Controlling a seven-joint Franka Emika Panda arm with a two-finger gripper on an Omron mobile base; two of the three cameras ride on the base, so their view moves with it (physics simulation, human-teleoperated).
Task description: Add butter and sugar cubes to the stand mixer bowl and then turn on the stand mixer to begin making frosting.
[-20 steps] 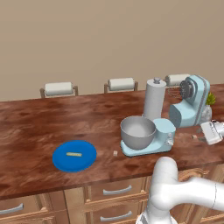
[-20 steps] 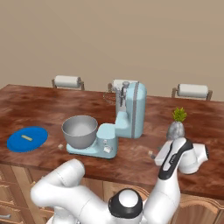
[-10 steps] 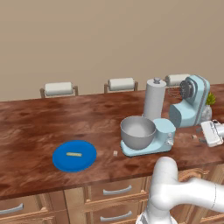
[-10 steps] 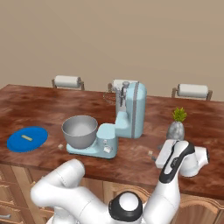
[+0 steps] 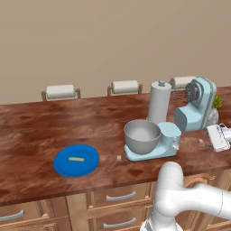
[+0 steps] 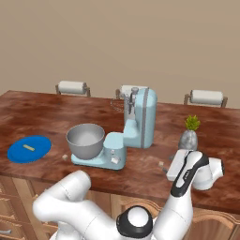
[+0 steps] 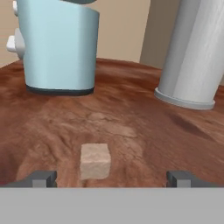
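Note:
The light-blue stand mixer (image 5: 198, 106) (image 6: 139, 121) (image 7: 59, 43) stands on the wooden counter with its head tilted back. The grey metal stand mixer bowl (image 5: 142, 135) (image 6: 85, 139) sits on its base. The pale-yellow butter (image 5: 76, 159) (image 6: 29, 147) lies on a blue plate (image 5: 88, 166) (image 6: 40, 143). One of the sugar cubes (image 5: 118, 158) (image 6: 64, 156) rests left of the mixer base. A second sugar cube (image 7: 95, 161) (image 5: 200, 141) (image 6: 161, 163) lies right of the mixer. My gripper (image 7: 111, 178) (image 5: 209, 139) (image 6: 168, 165) is low over the counter and open, with this cube just ahead between its fingertips (image 7: 41, 178), untouched.
A tall grey cylinder with a knob (image 5: 160, 103) (image 7: 197, 52) stands behind the mixer base. A small potted plant (image 6: 190, 133) is near my hand. Three chair backs (image 6: 71, 86) line the counter's far edge. Drawers (image 5: 119, 196) run below the near edge.
My hand has shifted only slightly near the right-hand cube, with its jaws still open. Butter, cubes, bowl and mixer stay where they were.

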